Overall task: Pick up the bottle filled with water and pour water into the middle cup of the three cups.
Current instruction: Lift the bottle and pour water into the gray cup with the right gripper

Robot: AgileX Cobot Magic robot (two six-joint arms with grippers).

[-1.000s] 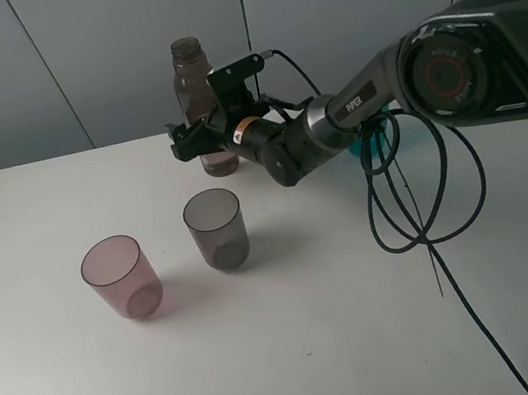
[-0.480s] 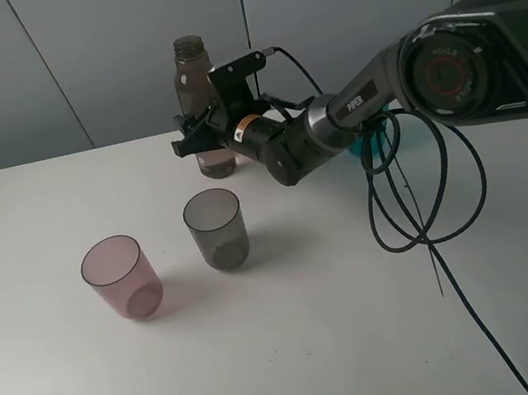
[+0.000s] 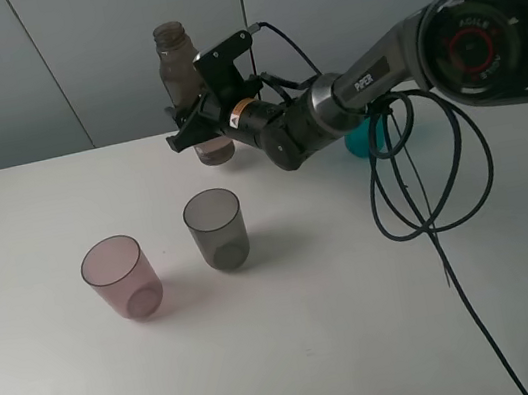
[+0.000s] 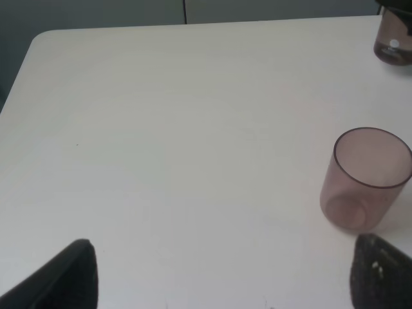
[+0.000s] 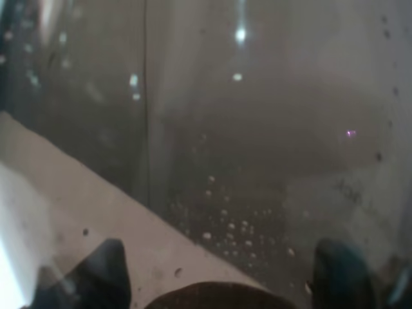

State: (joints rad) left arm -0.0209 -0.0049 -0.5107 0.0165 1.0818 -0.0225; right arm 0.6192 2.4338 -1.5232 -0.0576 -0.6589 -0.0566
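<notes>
The right arm's fingers are closed low on the open-necked bottle, held slightly tilted at the far side of the table behind the middle cup, so a hasty swing or early tip would likely slop water onto the table short of it.

**A:** anyone got a description of the right arm?

**B:** glossy dark grey tubes, white "PIPER" lettering, and a fat round joint housing with a red ring. Small orange band near the wrist, black cables looping off it. The left fingers are matte black, kinda grainy.
</notes>
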